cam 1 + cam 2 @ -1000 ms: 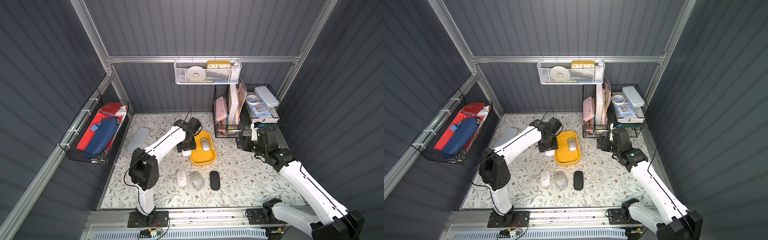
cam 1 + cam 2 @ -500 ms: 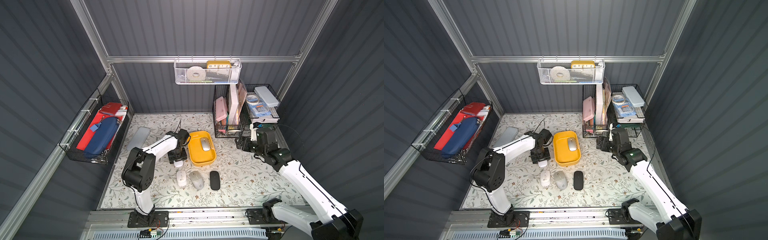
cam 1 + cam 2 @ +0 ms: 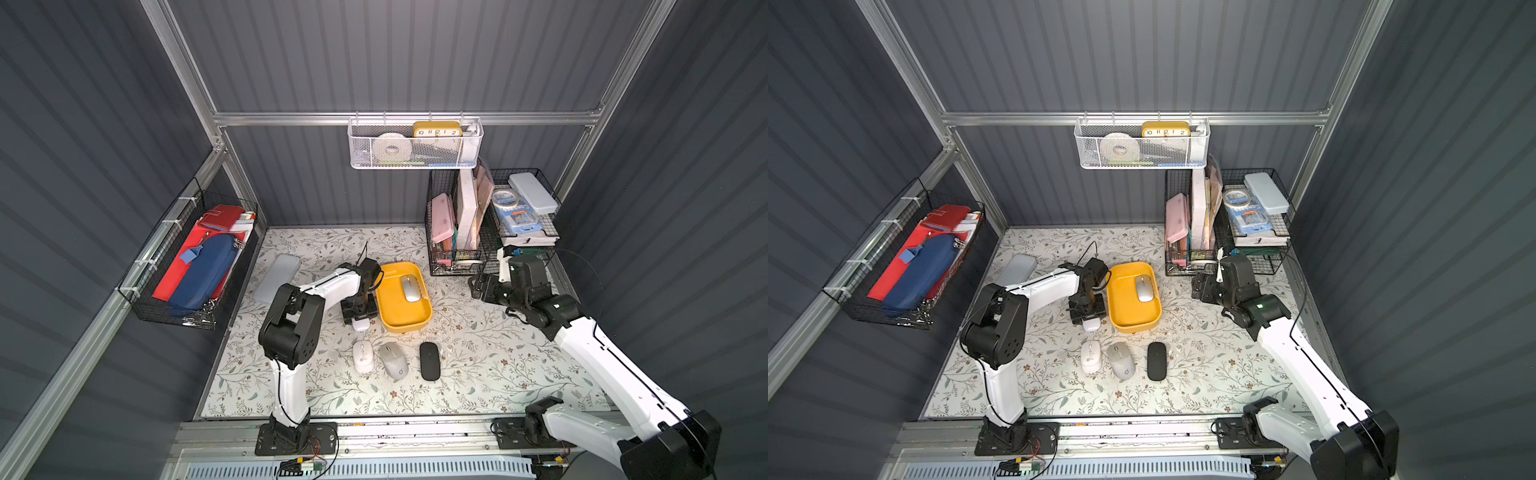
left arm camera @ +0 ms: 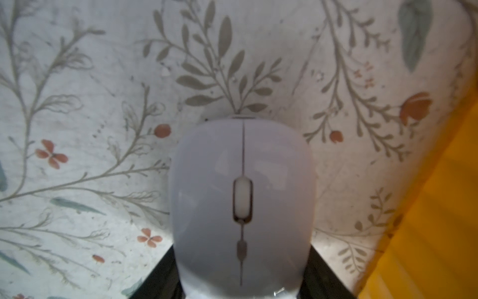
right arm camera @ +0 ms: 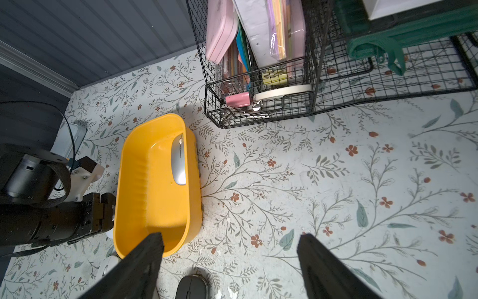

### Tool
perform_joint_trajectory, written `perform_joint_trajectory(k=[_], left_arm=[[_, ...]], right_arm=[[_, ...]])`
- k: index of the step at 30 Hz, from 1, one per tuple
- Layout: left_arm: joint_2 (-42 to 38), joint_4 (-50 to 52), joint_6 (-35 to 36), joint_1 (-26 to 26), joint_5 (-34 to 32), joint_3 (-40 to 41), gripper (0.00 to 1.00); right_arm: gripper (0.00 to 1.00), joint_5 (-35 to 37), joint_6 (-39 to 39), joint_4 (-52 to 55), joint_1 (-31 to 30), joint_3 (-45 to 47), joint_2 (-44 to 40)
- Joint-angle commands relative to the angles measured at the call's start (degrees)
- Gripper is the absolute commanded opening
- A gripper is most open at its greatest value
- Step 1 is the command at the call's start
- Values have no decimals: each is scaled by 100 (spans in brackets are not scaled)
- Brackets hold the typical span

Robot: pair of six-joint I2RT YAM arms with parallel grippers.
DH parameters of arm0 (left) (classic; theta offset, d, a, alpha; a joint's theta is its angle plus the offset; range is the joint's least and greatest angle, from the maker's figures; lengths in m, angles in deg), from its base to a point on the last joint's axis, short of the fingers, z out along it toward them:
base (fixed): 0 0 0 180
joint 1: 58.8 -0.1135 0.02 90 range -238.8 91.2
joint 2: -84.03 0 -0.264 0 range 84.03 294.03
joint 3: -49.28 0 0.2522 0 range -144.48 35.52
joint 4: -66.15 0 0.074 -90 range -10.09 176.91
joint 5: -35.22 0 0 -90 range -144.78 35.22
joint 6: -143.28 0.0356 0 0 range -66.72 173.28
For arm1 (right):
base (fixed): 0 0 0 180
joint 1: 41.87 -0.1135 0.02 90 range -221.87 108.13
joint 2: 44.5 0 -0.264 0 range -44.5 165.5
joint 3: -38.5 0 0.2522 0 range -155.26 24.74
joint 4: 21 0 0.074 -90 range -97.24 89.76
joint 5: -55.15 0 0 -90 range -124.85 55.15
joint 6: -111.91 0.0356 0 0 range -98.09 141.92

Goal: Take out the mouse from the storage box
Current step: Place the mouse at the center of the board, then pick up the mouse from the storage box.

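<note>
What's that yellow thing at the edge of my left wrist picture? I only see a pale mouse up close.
Observer: That's the mustard-yellow plastic storage box. Your left gripper, holding the pale glossy mouse, is just outside it.
Operator: Is anything inside it?
Observer: One flat silver mouse.
Operator: More mice anywhere?
Observer: Three in a row on the floral mat: a small white mouse, a grey mouse and a black mouse.
</note>
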Motion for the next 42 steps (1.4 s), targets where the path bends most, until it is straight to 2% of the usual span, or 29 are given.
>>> perform_joint_trajectory(k=[1, 3, 9, 11, 16, 18, 22, 26, 32, 36, 42], left_arm=[[298, -106, 190, -41, 214, 109, 47], [279, -198, 187, -44, 392, 210, 61], [227, -216, 248, -39, 539, 292, 83], [230, -183, 209, -44, 482, 261, 85], [-269, 282, 8, -39, 16, -305, 85], [-331, 778, -109, -39, -340, -994, 85], [-553, 1255, -228, -35, -693, -1681, 85], [-1155, 1097, -105, -39, -790, -1949, 80], [-2211, -589, 305, -39, -190, -992, 61], [-2219, -959, 321, -39, -28, -736, 65], [-2110, -1121, 537, -39, 52, -664, 68]], right_arm=[[87, 31, -62, -59, 22, 8, 23], [87, 47, -62, -52, 22, 7, 23], [87, 37, -82, -36, 22, -19, 7], [87, 54, -90, -23, 22, -27, -16], [87, 45, -92, -14, 22, -19, -64], [87, -9, -97, -36, 22, -11, -38], [82, -329, -221, -38, -7, -68, 85], [78, 114, -550, 292, -787, -586, 599], [79, -15, -906, 970, -1705, -2112, 2607], [81, -171, -966, 1160, -1775, -3163, 3811], [83, 84, -1023, 1568, -1749, -4433, 5411]])
